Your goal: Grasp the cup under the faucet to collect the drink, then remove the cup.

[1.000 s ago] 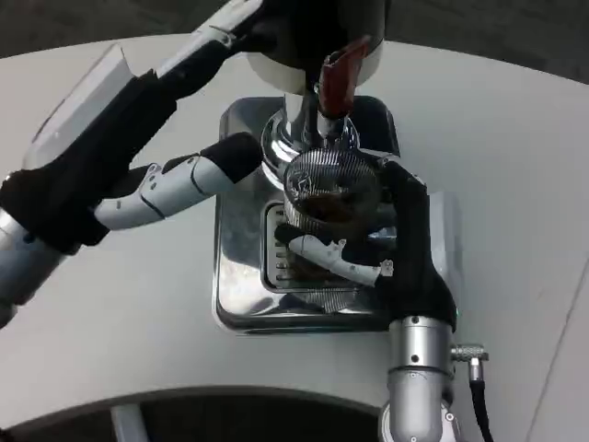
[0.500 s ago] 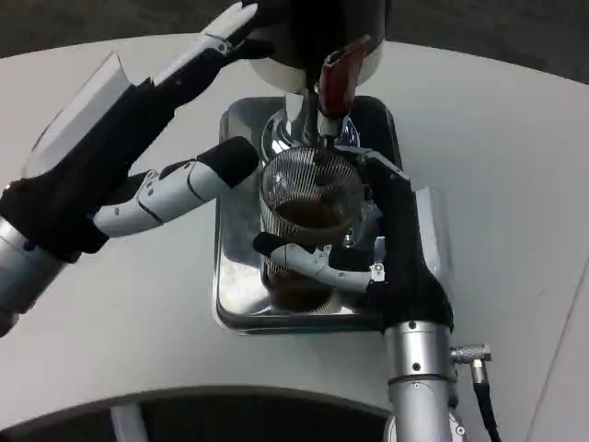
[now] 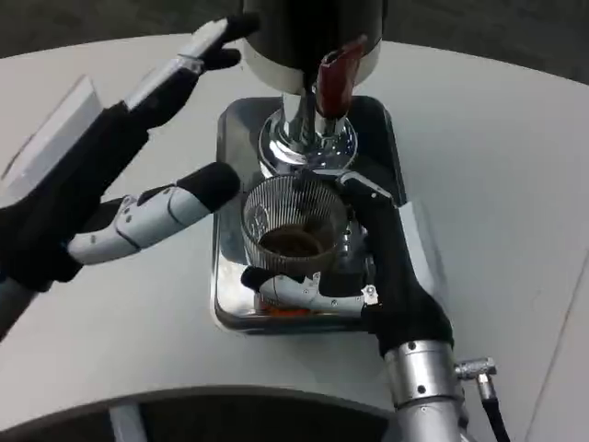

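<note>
Ribbed clear cup (image 3: 293, 230), dark drink in its bottom, sits in the grip of the robot's right hand (image 3: 373, 276): white-and-black fingers (image 3: 304, 287) wrap the near side low down, another finger runs up the cup's right side, palm behind to the right. Cup is over the front part of the shiny metal drip tray (image 3: 232, 295), just in front of and below the chrome faucet (image 3: 308, 138), w/ the red-brown tap handle (image 3: 333, 78) above; the rim's far edge reaches the chrome spout base. Whether the cup base touches the tray cannot be told, since fingers and glass cover it. Left hand (image 3: 120, 184) is spread, holding nothing, at the tray's left: one finger tip lies near the cup's left wall, apart from it; another reaches up toward the dispenser body (image 3: 299, 37), contact unclear. Dispenser top is cut off by the frame; the tray's grille is mostly hidden by cup and hand. A small orange spot at the tray's front edge is too small to identify. All stands on the white table (image 3: 497, 166); right forearm (image 3: 419, 387) has a cable plug at the wrist.
</note>
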You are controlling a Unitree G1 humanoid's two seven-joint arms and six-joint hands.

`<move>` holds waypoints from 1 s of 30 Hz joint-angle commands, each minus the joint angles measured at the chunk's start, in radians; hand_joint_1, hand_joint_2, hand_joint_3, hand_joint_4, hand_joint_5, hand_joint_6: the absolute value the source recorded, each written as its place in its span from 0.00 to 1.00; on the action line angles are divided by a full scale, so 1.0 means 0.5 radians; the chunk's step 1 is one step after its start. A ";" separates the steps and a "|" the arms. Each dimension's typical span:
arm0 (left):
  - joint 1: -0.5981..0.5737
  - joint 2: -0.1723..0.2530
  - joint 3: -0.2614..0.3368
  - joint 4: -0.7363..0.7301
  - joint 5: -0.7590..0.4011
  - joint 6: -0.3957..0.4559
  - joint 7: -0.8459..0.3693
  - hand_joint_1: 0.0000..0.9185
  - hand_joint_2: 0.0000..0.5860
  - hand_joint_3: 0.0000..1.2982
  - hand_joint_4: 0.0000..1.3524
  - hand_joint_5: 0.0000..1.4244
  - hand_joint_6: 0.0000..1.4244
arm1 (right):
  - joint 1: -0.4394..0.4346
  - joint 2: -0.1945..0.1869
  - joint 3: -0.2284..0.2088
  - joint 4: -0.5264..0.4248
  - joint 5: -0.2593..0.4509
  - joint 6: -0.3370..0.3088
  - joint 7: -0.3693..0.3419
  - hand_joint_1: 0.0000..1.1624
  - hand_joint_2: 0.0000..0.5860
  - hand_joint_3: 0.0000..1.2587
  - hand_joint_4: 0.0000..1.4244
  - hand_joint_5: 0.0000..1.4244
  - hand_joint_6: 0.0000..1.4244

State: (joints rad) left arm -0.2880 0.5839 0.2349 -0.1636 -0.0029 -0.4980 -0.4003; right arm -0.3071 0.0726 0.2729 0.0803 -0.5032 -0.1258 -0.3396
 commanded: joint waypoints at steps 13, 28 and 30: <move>0.575 0.067 0.200 -0.271 0.500 0.241 0.123 0.00 0.26 0.00 0.00 0.00 0.00 | 0.311 -0.062 -0.005 -0.518 0.023 0.090 0.223 0.92 0.16 0.61 0.66 0.71 0.98; 0.950 0.114 -0.020 -0.647 1.106 0.483 0.021 0.00 0.05 0.00 0.00 0.00 0.00 | 0.454 -0.132 -0.052 -0.885 0.102 0.172 0.474 0.92 0.16 0.61 0.66 0.71 0.98; 0.979 0.082 -0.041 -0.700 1.174 0.516 0.046 0.00 0.05 0.00 0.00 0.00 0.00 | 0.468 -0.145 -0.054 -0.944 0.113 0.182 0.512 0.92 0.16 0.61 0.66 0.71 0.98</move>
State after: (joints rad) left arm 0.1631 0.6468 0.2379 -0.4702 0.5351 -0.2609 -0.3903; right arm -0.0870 0.0048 0.2472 -0.3281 -0.4675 -0.0326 -0.1041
